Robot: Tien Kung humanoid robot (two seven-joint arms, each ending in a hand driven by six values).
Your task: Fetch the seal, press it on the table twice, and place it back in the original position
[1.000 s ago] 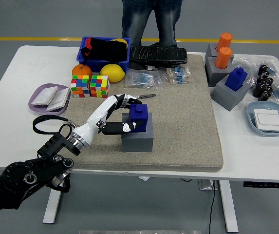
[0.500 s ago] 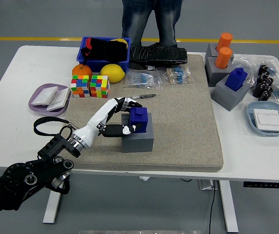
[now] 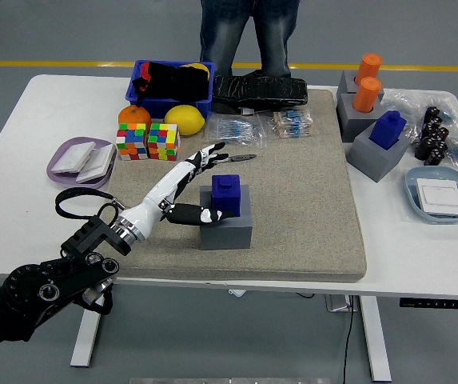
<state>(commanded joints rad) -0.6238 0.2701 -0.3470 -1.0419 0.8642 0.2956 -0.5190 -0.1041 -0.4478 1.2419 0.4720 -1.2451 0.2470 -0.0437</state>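
The blue seal [image 3: 227, 196] sat upright in its grey holder block [image 3: 226, 226] just left of the frame's centre, on the beige mat [image 3: 308, 208]. The left hand [image 3: 189, 188] lay just left of it, released: fingers [image 3: 211, 152] spread toward the upper right, clear of the seal, while the thumb [image 3: 193, 214] reached along the block's left side near the seal's base; whether it touched could not be told.

At upper left, a blue bin [image 3: 142, 102] held dark items, with a lemon [image 3: 185, 119] and an orange [image 3: 133, 116] in front of it and two puzzle cubes [image 3: 148, 142] below those. A lilac tray [image 3: 62, 170] at the left carried two white pads. At upper right, a grey stand [image 3: 345, 112] held two orange cylinders [image 3: 367, 83], and a second grey block [image 3: 372, 156] below it held another blue seal [image 3: 388, 129]. A blue-grey dish [image 3: 420, 200] at the right edge contained a white card.

Bare mat stretched to the right of the holder block, as far as the mat's right edge, and toward its lower edge. White table [image 3: 21, 232] lay open at lower left, crossed by the black arm, and a narrow strip ran along the near edge. A person's legs [image 3: 248, 36] stood at the frame's top.
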